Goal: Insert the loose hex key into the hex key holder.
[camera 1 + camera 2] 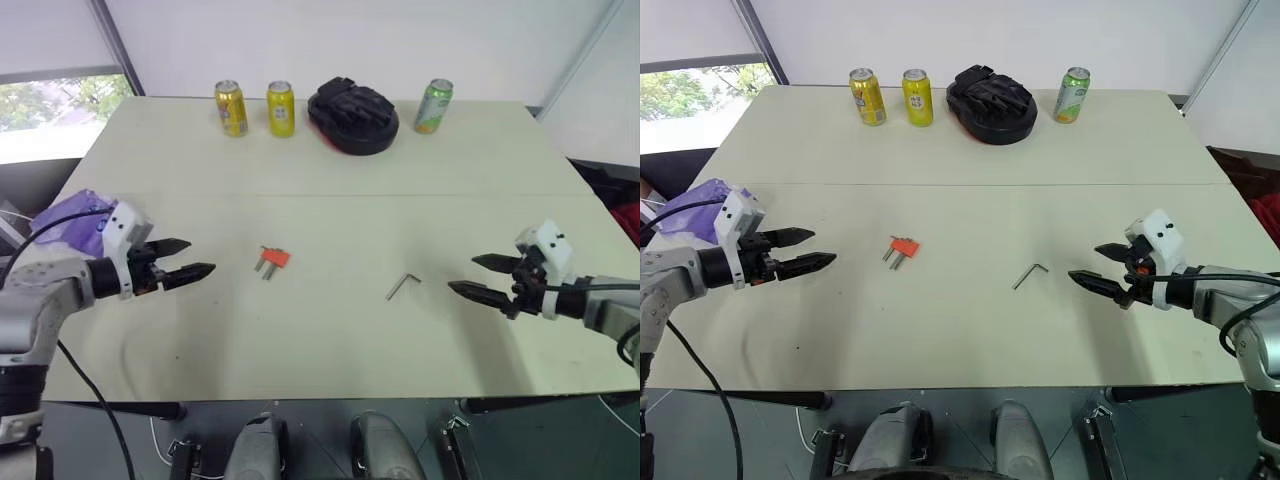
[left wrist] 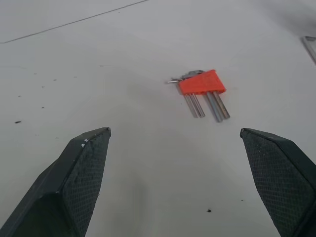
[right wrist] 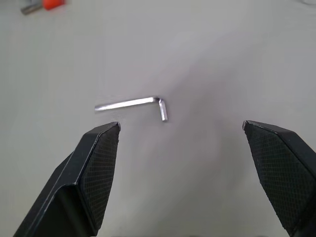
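On the pale table (image 1: 330, 330) nothing is held yet. At its far edge stand two yellow cans (image 1: 230, 108), a black glove (image 1: 353, 116) and a green can (image 1: 434, 106), well away from the work. Nearer, the left gripper (image 1: 180, 260) hovers at the table's left with its jaws spread wide and empty, aimed at the holder (image 1: 273, 259). The right gripper (image 1: 485, 278) hovers at the right, also wide and empty, aimed at the key (image 1: 403, 285).

The holder lies flat left of centre, its grey keys pointing toward the robot. The key lies flat right of centre, well apart from the holder, with its long arm toward the near edge and its short leg at the far end.

The step in hand looks like the pickup. The key is thin and flush with the table, so the right fingers (image 3: 94, 168) should probably come down steeply, straddle the long arm near its middle and close across it, leaving one end free for insertion. The left gripper would do well to pin the holder by its red body, clear of the sockets, so it cannot slide.
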